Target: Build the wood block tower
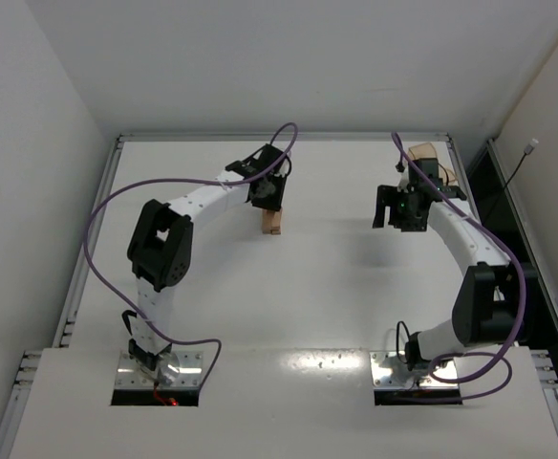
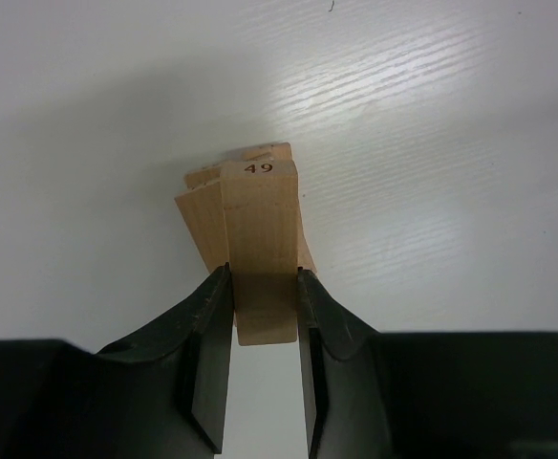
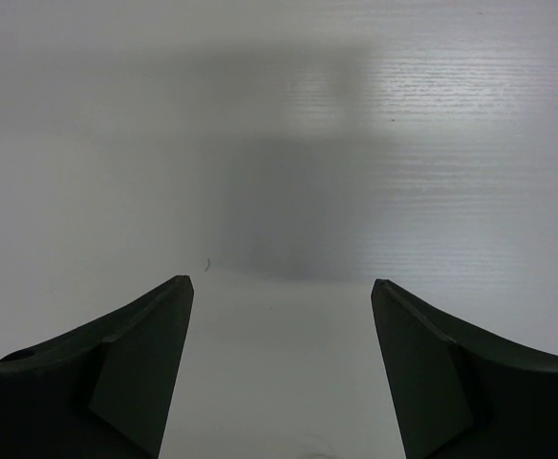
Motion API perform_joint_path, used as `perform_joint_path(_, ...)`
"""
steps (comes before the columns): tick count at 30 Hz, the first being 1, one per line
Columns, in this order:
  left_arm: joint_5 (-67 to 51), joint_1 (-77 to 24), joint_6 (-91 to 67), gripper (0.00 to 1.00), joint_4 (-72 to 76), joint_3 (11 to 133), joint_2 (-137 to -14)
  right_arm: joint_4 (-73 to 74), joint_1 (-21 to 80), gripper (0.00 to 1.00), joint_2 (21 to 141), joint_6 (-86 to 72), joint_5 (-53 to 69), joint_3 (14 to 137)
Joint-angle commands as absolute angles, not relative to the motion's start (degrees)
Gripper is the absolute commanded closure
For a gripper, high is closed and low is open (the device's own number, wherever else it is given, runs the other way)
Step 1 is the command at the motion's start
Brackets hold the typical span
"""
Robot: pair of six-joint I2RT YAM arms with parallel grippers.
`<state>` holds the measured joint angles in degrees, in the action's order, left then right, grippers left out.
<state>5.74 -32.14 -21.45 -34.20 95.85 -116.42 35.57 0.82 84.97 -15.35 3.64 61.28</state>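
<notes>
One block [image 2: 260, 229] pinched in the left gripper [image 2: 263, 279], right up close in the left wrist view, fingers [image 2: 212, 325] closed on its long sides at the near end (tiny "49" printed at the far tip, fwiw). Just past and under that, the tower [image 2: 201, 225]: a couple more wood blocks [image 2: 195, 177] fanned out at slightly different angles beneath the held one, not neatly crossed. Can't tell from here whether touching the stack or hanging just above it. So, placing step by the look of it: top block lined up over the pile, not let go yet.

Seen from the top camera, sitting left of centre on the table [image 1: 317, 287], tucked right under the left wrist. Over on the other side, right gripper [image 3: 280, 283] spread wide with nothing in it, hovering above bare table, well apart from the tower. Further back still, something tan in the far right corner behind the right arm, probably the tray [image 1: 428, 153], mostly hidden, so no idea how many blocks left in there.

Next move, best guess: ease down until seated, open slowly, lift straight up without dragging. Easy to nudge a fanned stack like that, so no sideways wobble on the way out. Then presumably off to fetch another with the free side.
</notes>
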Motion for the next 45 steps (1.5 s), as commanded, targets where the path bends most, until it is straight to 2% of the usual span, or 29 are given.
perform_joint_path(1, 5.2, -32.0, -21.0, 1.00, -33.4, 97.2, -117.0, 33.3, 0.5, 0.27, 85.2, -15.1, 4.5, 62.4)
perform_joint_path(14, 5.7, -31.5, -22.1, 1.00, -33.4, 95.6, -118.6, 33.3, -0.5, 0.27, 86.3, -15.1, 5.5, 62.9)
perform_joint_path(18, 5.7, -31.5, -22.1, 0.92, -33.4, 95.6, -118.6, 33.3, -0.5, 0.27, 86.8, -15.1, 6.1, 63.5)
perform_joint_path(30, 6.8, -30.9, -22.1, 0.91, -33.9, 94.5, -119.1, 33.3, -1.6, 0.27, 88.5, -15.1, 7.1, 64.0)
perform_joint_path(33, 6.9, -30.9, -22.1, 0.83, -33.9, 93.9, -119.1, 33.3, -1.6, 0.27, 88.5, -15.1, 7.1, 64.5)
perform_joint_path(34, 6.9, -30.9, -22.1, 0.76, -33.9, 93.9, -119.1, 33.3, -1.6, 0.27, 88.5, -15.1, 7.6, 64.5)
perform_joint_path(35, 6.9, -30.9, -22.1, 0.60, -33.9, 93.9, -119.1, 33.3, -1.6, 0.27, 88.5, -15.1, 7.6, 64.5)
perform_joint_path(36, 6.9, -30.9, -22.1, 0.53, -33.9, 93.9, -119.1, 33.3, -1.6, 0.27, 88.5, -15.1, 7.6, 64.5)
perform_joint_path(37, 6.9, -30.9, -22.1, 0.35, -33.9, 93.9, -119.1, 33.3, -1.6, 0.27, 89.0, -15.1, 7.6, 64.5)
perform_joint_path(40, 8.2, -30.9, -22.6, 0.15, -33.9, 93.9, -118.6, 33.3, -1.6, 0.27, 89.0, -15.1, 7.6, 64.5)
perform_joint_path(41, 8.2, -30.9, -22.6, 0.05, -33.9, 93.9, -118.6, 33.3, -1.6, 0.27, 89.0, -15.1, 7.6, 64.5)
perform_joint_path(43, 9.6, -30.9, -23.1, 0.00, -33.9, 93.9, -117.3, 33.3, -1.6, 0.27, 89.0, -15.1, 7.6, 64.5)
perform_joint_path(45, 9.6, -30.9, -23.1, 0.00, -33.4, 93.9, -114.7, 33.3, -1.6, 0.27, 88.5, -14.5, 7.6, 63.8)
